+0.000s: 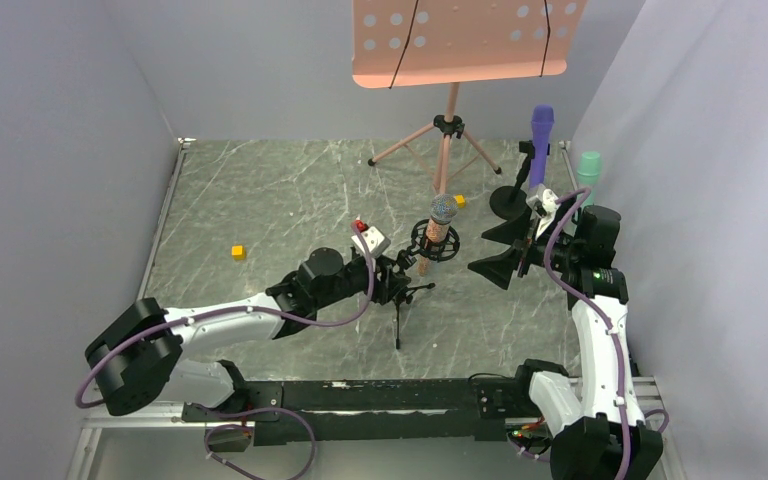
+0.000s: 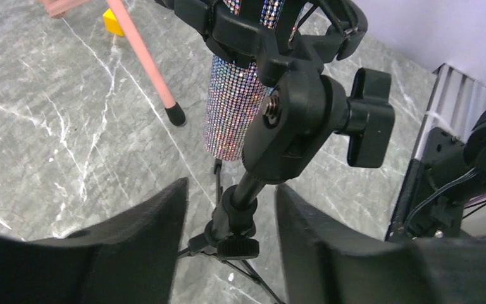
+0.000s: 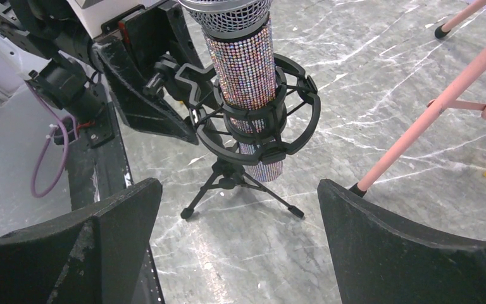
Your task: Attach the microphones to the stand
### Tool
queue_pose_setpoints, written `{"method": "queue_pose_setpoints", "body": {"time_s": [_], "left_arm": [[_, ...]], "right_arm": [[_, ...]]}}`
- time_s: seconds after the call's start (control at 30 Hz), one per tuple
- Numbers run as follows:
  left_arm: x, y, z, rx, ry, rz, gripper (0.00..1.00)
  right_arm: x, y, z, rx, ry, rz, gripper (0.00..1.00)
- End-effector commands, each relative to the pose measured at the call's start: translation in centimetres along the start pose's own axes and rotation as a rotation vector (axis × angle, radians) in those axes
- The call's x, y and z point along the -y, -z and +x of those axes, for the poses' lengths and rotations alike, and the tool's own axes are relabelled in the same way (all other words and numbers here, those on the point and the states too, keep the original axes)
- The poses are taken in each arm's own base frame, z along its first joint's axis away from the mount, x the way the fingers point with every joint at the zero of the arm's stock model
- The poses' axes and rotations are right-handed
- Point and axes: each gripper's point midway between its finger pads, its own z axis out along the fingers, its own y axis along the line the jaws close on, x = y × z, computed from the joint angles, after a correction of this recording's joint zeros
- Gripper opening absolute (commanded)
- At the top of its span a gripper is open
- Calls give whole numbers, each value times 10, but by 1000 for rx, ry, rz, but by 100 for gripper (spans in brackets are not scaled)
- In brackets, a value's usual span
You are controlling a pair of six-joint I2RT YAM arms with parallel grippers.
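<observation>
The glittery microphone (image 3: 248,69) is being carried upright in the stand (image 3: 228,177); the stem (image 2: 248,187) below is being straddled, ungripped, by the parted left claw (image 2: 231,202), nearer than the empty, wide-open right claw (image 3: 238,190).

a pink music stand (image 1: 460,40) with a perforated desk is set at the far side of the grey marbled worktop (image 1: 260,190). one yellow cube (image 1: 238,252) is seen at the left, well apart from a second yellow cube (image 1: 459,200) lying near the tripod legs.
</observation>
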Motion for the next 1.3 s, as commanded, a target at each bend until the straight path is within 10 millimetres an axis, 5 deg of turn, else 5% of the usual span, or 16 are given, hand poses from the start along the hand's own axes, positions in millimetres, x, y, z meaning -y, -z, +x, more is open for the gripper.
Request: {"method": "queue_pose_setpoints", "body": {"time_s": [0.0,0.37,0.5,0.57,0.77,1.27], "left_arm": [[7,-9,-38,112,-28,27,49],[8,-12,-48,146,-60,37,44],[11,-13,-48,145,-69,51,25],[12,-13,-48,146,-76,59,4],[4,0,-66,206,-134,16,0],[-119,45,-152,371,-383,-267,0]], "right_arm": [[-4,0,-7,20,46,-30,100],[-2,0,-5,15,35,-30,100],[-2,0,-5,14,34,-30,100],[-1,0,-5,13,33,-29,100],[-1,0,-4,12,32,-27,100],[2,0,-2,6,25,-22,100]]}}
